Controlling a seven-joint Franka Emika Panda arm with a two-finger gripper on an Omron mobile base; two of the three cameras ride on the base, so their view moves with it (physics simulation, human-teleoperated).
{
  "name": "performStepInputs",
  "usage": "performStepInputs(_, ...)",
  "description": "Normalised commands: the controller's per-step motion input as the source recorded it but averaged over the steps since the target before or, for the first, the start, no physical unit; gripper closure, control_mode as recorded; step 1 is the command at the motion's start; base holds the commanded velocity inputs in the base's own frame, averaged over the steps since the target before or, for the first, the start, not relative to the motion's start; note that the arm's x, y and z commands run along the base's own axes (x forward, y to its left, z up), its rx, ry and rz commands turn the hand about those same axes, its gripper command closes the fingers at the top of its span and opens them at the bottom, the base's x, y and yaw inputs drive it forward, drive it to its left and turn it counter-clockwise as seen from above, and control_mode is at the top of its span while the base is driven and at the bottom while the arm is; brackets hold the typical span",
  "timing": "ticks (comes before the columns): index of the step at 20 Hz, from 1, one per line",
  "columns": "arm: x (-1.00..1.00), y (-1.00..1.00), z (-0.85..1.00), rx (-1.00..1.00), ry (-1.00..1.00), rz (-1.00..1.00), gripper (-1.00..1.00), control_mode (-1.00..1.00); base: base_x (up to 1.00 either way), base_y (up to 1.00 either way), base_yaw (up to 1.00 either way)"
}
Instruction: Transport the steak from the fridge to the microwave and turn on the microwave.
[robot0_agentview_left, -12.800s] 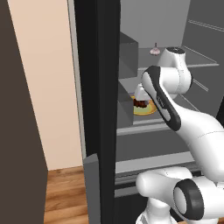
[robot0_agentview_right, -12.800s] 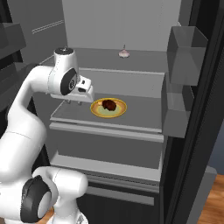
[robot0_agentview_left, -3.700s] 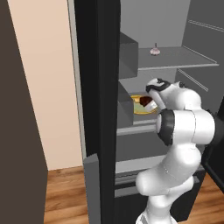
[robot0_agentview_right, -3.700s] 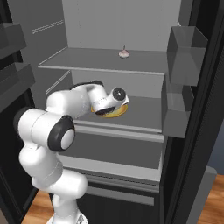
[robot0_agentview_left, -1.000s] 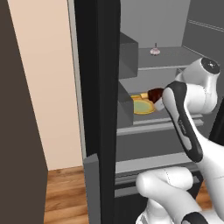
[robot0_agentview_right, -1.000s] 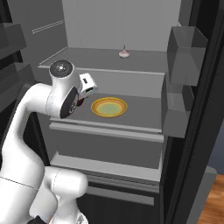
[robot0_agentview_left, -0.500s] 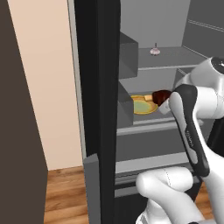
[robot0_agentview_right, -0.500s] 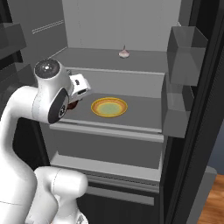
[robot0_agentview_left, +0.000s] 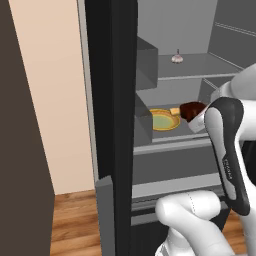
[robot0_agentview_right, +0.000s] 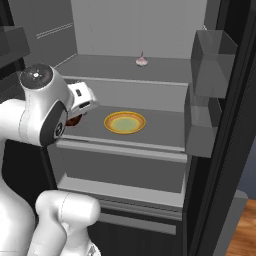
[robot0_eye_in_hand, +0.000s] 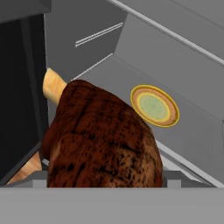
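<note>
The steak (robot0_agentview_left: 191, 109) is a dark reddish-brown lump held in my gripper (robot0_agentview_left: 197, 116), which is shut on it. It hangs clear of the shelf, to the right of the yellow-rimmed plate (robot0_agentview_left: 164, 120) in the left base view. In the right base view the steak (robot0_agentview_right: 74, 121) peeks out under the hand, left of the bare plate (robot0_agentview_right: 125, 122). The steak (robot0_eye_in_hand: 100, 140) looms large in the hand view and hides the fingertips. The fridge (robot0_agentview_left: 112, 100) stands open, its black door at my left. The microwave is out of view.
A small tan bone end sticks out of the steak. A small pale item (robot0_agentview_right: 141, 61) sits on the upper shelf. Grey door bins (robot0_agentview_right: 212, 55) hang at the right. Wood floor (robot0_agentview_left: 75, 220) lies below.
The steak has come off the plate and travelled with my hand away from it, toward the fridge's open front. The plate stays bare on the shelf.
</note>
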Motion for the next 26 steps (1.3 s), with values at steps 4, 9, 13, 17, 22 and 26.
performStepInputs(4,-0.46,0.0,0.26,0.0,-0.04,-0.01,1.0,-1.0,0.0,0.0,0.0)
performStepInputs(9,-0.49,0.0,0.25,0.0,-0.03,-0.02,1.0,-1.0,0.0,0.0,0.0)
performStepInputs(13,-0.47,0.0,0.19,-0.01,-0.02,-0.03,1.0,-1.0,0.0,0.0,0.0)
performStepInputs(17,-0.51,0.03,0.06,-0.05,-0.04,-0.02,1.0,-1.0,0.0,0.0,0.0)
performStepInputs(22,-0.28,0.0,0.0,-0.01,-0.03,0.0,1.0,-1.0,0.0,0.0,0.0)
performStepInputs(26,0.0,0.0,0.0,0.0,0.0,0.0,1.0,1.0,-0.08,0.0,0.0)
